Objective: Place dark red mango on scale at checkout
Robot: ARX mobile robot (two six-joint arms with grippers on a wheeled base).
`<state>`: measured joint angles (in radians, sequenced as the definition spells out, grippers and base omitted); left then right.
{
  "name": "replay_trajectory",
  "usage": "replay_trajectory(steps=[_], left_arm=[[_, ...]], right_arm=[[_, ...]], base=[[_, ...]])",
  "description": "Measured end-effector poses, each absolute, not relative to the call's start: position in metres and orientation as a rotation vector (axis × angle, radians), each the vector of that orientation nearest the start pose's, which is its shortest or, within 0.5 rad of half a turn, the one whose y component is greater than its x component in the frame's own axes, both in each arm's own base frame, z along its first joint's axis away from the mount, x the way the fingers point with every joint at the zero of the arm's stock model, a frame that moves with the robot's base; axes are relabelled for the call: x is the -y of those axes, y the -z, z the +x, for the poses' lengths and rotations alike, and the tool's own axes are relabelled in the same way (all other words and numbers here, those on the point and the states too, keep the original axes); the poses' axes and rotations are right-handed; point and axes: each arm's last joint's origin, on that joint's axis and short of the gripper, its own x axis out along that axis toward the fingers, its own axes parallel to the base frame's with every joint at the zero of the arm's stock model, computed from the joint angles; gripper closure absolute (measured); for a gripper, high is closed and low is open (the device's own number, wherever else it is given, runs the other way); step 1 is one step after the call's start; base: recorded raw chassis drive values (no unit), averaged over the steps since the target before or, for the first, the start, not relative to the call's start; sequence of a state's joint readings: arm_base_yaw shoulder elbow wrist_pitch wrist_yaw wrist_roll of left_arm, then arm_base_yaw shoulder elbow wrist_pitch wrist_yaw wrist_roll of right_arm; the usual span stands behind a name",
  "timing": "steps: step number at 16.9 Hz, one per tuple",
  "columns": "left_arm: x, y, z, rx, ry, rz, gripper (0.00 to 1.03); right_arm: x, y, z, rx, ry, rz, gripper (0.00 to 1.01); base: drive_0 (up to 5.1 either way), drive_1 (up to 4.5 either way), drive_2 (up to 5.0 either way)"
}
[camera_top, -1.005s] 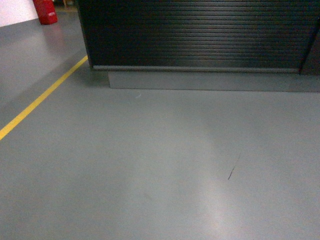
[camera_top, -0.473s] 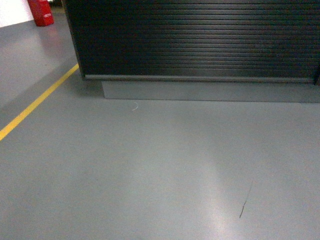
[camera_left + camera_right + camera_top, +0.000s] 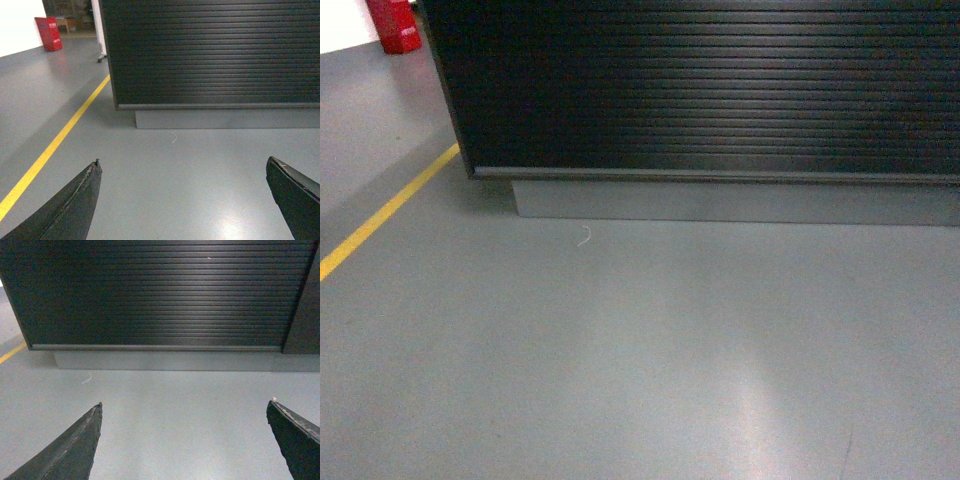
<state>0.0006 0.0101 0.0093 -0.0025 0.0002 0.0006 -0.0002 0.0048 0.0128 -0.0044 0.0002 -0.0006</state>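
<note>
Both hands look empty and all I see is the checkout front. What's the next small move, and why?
Probably roll forward a little more toward the checkout, then tilt the view up. Its ribbed front and grey plinth fill every view, with bare floor between. Neither mango nor scale is visible, and the left hand and right hand are open with nothing between the fingers.

no readable text, red box [image 3: 49, 33] marking illegible

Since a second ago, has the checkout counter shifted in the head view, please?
Yes: the checkout has slid left and lower, filling more of the frame; it is fixed, so the robot moved closer.
</note>
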Motion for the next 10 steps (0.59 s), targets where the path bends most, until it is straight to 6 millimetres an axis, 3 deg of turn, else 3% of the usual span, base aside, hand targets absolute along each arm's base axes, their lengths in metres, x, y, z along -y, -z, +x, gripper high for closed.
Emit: replay_trajectory(steps=[10], left_arm=[[-0.0001,-0.1657,0.0978,-0.003,-0.002,0.001,0.05]], right_arm=[[0.0000,-0.1671,0.0972,0.004,0.000,-0.001,0.03]], base=[[0.0,4.37,-4.3]])
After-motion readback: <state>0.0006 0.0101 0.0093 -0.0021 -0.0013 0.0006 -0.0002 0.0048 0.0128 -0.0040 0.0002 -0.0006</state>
